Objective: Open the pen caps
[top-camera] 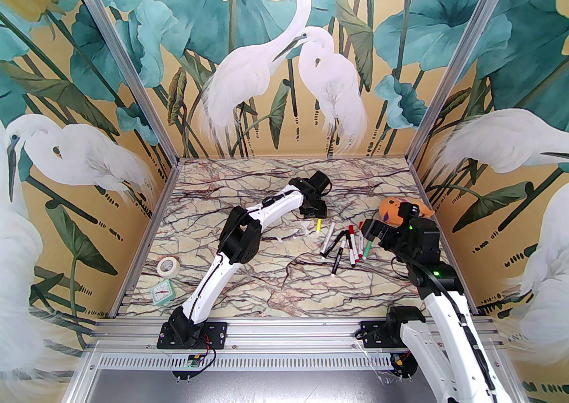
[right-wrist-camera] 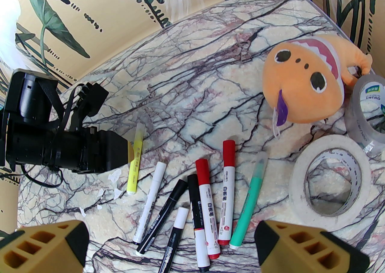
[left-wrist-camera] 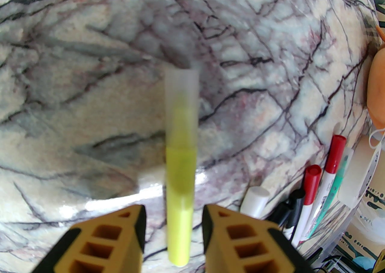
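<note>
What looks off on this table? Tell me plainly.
Small white scraps lie scattered on the marble table beside the yellow highlighter, like torn tape or paper; I cannot tell which. Nothing looks spilled or broken.

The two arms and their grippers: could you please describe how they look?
Both the left arm and the right arm have white shells, black joint housings, thin black cables and small green lights. The left gripper and right gripper have tan fingers with rectangular cut-outs and black inner pads.
</note>
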Available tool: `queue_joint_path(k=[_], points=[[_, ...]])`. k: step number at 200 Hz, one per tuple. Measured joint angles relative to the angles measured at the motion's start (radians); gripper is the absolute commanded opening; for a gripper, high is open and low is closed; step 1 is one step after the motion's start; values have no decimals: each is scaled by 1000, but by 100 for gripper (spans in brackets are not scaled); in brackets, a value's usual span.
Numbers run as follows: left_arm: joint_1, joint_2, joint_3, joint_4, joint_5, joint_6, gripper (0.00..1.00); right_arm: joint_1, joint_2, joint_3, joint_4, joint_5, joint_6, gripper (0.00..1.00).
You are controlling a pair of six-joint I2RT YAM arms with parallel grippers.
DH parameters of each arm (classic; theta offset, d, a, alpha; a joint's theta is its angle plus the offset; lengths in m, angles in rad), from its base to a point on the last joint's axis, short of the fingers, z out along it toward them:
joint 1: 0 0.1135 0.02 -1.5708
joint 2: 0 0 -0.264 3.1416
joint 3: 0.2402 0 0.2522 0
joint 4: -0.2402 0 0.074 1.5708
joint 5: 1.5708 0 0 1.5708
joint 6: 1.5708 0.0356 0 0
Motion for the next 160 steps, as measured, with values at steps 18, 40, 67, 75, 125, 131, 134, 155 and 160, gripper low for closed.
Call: queue_joint_path(k=[18,40,67,75,125,131,134,155,160], points=[[0,7,9,-7,0,4,33,0,0,-4,0,0,0,99],[0,20,20,-14,0,10,33,0,0,-6,0,0,0,99],[0,37,31,-18,1,16,33,0,0,-6,0,-3,3,99],[0,39,33,-18,2,19,33,0,0,-8,2,-3,4,99],[0,45,47,-34,-6,53,29,0,4,-17,6,-8,8,99],[0,45,47,-40,-15,61,29,0,5,-17,6,-9,8,99],[0,45,47,-42,-19,63,28,0,6,-17,6,-11,8,99],[-8,45,48,-57,-63,92,25,3,18,-17,7,-21,8,99],[-11,45,48,-61,-78,99,24,4,21,-17,7,-23,8,99]])
